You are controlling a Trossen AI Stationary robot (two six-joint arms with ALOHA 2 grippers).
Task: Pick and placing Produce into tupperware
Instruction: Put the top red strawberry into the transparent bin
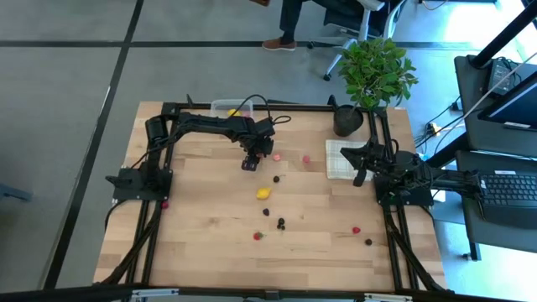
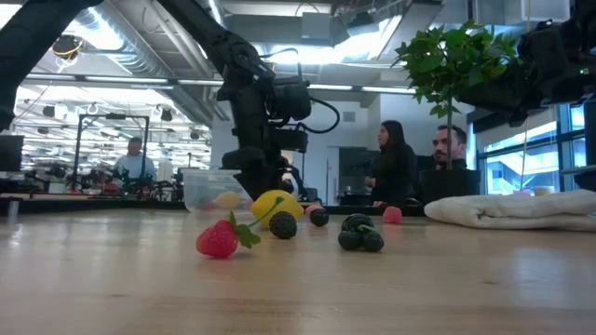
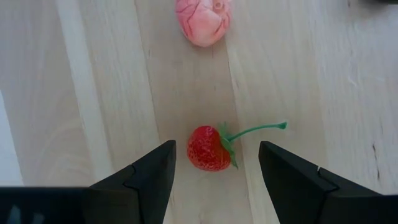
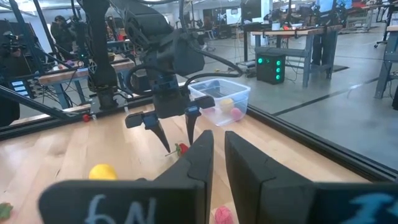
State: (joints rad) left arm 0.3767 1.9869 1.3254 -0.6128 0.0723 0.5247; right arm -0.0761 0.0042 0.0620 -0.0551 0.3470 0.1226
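A small red strawberry with a green stem lies on the wooden table. My left gripper points down over it, open, with one finger on either side and a gap to each. The right wrist view shows the same gripper standing over the strawberry. The clear tupperware stands at the table's far edge with a yellow and a pink piece inside. More produce lies scattered: a pink berry, a lemon, dark berries. My right gripper waits shut at the table's right side.
A folded white cloth lies at the right, beside a black pot with a green plant. Red berries and a leafed strawberry lie toward the near edge. People sit beyond the table.
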